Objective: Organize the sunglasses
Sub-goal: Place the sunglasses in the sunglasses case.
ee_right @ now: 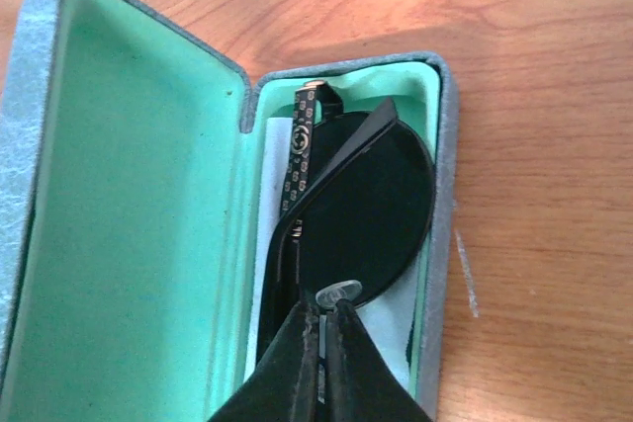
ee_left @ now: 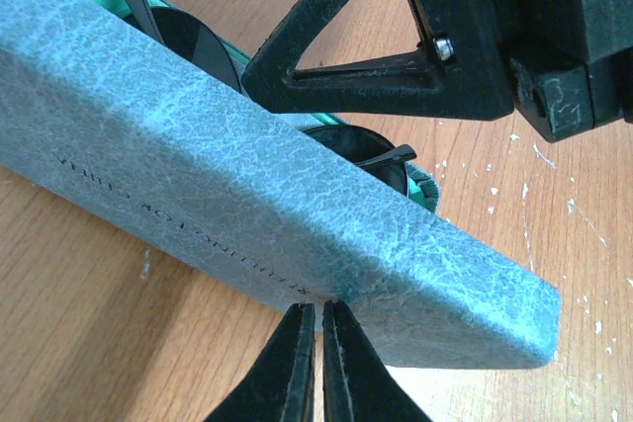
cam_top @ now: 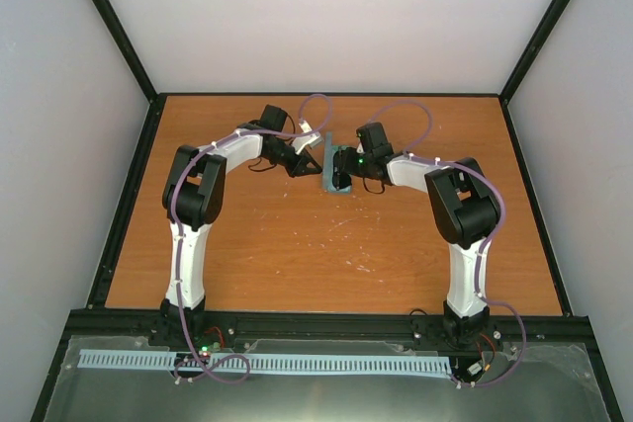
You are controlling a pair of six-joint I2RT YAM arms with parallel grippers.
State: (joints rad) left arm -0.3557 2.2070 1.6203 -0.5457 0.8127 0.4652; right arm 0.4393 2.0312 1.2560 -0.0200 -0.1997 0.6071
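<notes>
Black right fingers (ee_right: 295, 368) pinch the sunglasses (ee_right: 368, 207) inside the case (ee_right: 138, 205); left fingers (ee_left: 289, 368), closed, touch its lid (ee_left: 247, 185).

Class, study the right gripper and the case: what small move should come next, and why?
Probably open the right gripper and lift away: the sunglasses already lie in the open case, and it would block the lid.

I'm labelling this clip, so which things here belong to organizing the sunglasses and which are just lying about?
Belongs: sunglasses, open case holding them, pale cloth under them.
Just about: white specks on the table, slotted strip at the near edge.
</notes>
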